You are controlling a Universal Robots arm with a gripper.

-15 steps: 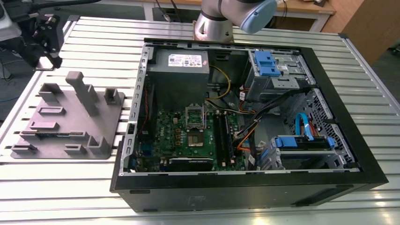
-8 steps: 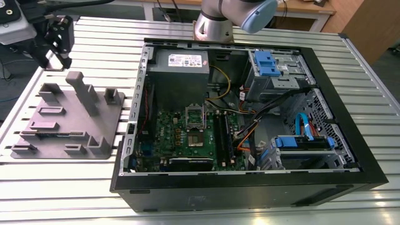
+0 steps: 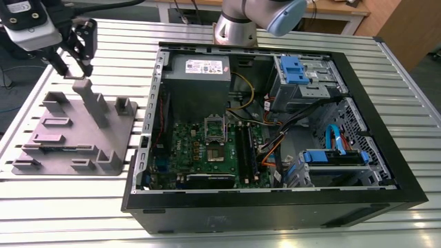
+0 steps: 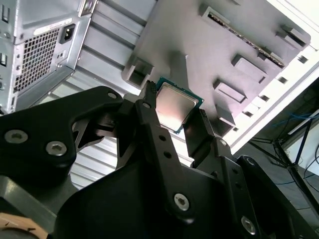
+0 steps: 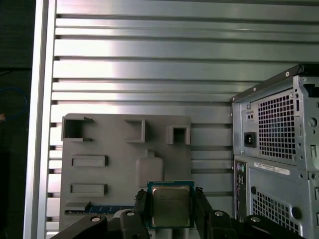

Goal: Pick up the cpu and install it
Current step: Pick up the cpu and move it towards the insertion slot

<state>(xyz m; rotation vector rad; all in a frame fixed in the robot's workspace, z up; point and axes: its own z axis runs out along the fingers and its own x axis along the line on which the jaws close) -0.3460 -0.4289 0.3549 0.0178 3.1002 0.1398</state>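
**Chip in my grip, install not begun**

My gripper (image 3: 74, 70) hangs over the grey fixture tray (image 3: 76, 134), and my jaws are pinching the cpu (image 4: 174, 105) by two opposite edges. In both wrist views the chip sits squarely between my fingers (image 4: 149, 119), silver top facing the cameras, its thin pale and green edge showing past the pads. So I judge the grasp to be made.

Directly under my jaws stands the tray's tall post (image 3: 91, 101). In the exterior view my fingertips are just at its top. I cannot tell whether the chip rests on that post or hangs a little clear of it, so the lift may or may not be done. In the first wrist view the cpu (image 5: 170, 205) overlaps the near edge of the tray (image 5: 114, 144), with the tray's blocks and slots spread out beyond my gripper (image 5: 170, 206).

The open computer case (image 3: 276, 201) lies well apart from my jaws, off to the exterior view's right. Inside it the green motherboard (image 3: 189, 150) carries the metal socket frame (image 3: 215, 126), which looks swung up, though I would not swear to it.

By my reckoning the task is early. The chip is gripped. The carry across to the case, the seating in the socket and the release are all left to do.
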